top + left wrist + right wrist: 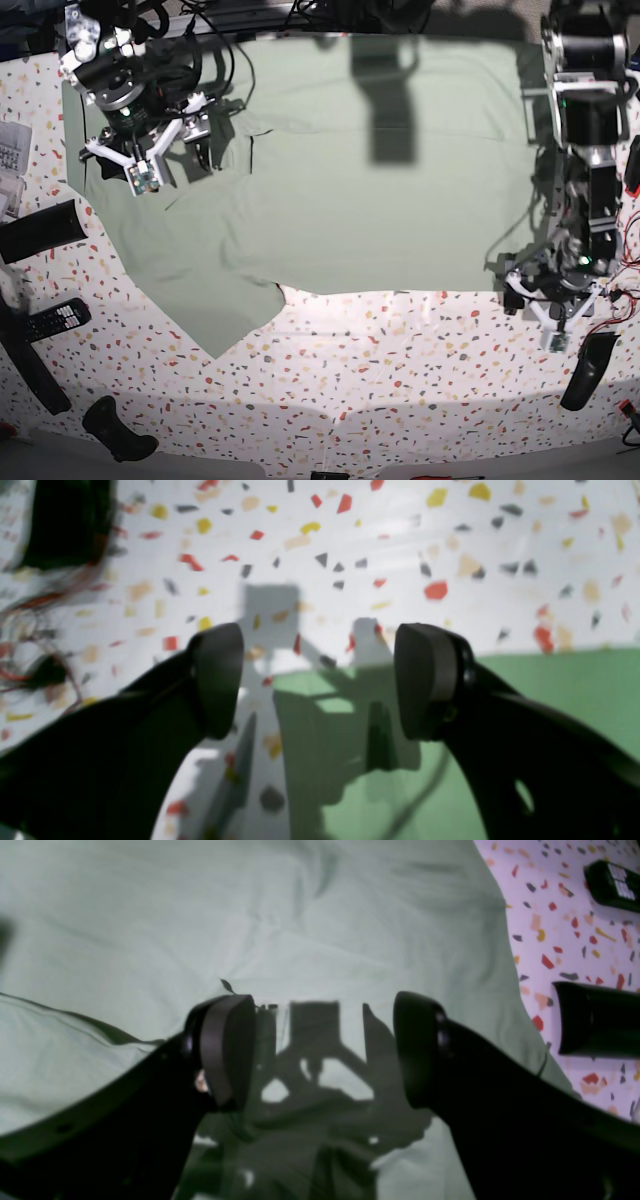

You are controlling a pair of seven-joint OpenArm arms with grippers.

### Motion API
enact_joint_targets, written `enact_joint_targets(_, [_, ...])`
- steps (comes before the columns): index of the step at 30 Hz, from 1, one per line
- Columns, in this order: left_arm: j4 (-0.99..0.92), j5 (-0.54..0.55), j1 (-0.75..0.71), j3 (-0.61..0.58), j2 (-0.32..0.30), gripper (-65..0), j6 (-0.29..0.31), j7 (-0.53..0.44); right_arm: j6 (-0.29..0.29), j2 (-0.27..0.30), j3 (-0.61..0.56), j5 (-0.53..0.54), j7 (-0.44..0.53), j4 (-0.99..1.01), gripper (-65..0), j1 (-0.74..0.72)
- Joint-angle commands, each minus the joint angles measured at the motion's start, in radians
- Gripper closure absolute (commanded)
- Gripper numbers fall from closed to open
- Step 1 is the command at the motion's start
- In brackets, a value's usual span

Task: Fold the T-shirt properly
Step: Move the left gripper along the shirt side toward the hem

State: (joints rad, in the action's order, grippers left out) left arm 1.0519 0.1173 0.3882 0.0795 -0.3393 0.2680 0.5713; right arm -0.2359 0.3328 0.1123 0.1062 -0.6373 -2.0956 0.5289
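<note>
The pale sage-green T-shirt [380,190] lies spread flat on the terrazzo table [400,380], one sleeve [210,300] pointing to the front left. My left gripper [550,292] is open and empty just above the shirt's front right corner. In the left wrist view its fingers [217,680] straddle that corner of the T-shirt [550,705], half over bare table. My right gripper [150,152] is open and empty over the shirt's back left part. In the right wrist view it [325,1050] hangs above the wrinkled T-shirt [300,915] near a dark seam.
A remote control [55,320] and black objects [40,230] [115,430] lie left of the shirt. Another black object [585,370] and loose wires [625,290] sit at the right edge. The remote control [612,885] also shows in the right wrist view.
</note>
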Motion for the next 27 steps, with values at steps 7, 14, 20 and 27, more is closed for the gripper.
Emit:
enact_joint_targets(7, [-0.278,0.294,0.13,0.006,-0.143,-43.4,0.104,0.004,0.001,0.008,0.005,0.007,0.018,-0.021,-41.5,-0.003])
enact_joint_targets(14, [-0.291,0.323,0.061,0.006,-0.189,-43.4,0.158,-0.079,0.001,0.008,0.005,0.007,0.018,-0.021,-41.5,-0.003])
enact_joint_targets(20, [-0.291,0.346,0.043,0.006,-0.14,-43.4,0.2,-0.147,0.0,0.008,0.005,0.007,0.017,-0.021,-41.5,-0.003])
enact_joint_targets(27, [-0.291,0.317,0.043,0.006,-0.076,-43.4,0.2,-0.127,0.0,0.008,0.005,0.006,0.016,-0.021,-41.5,-0.003])
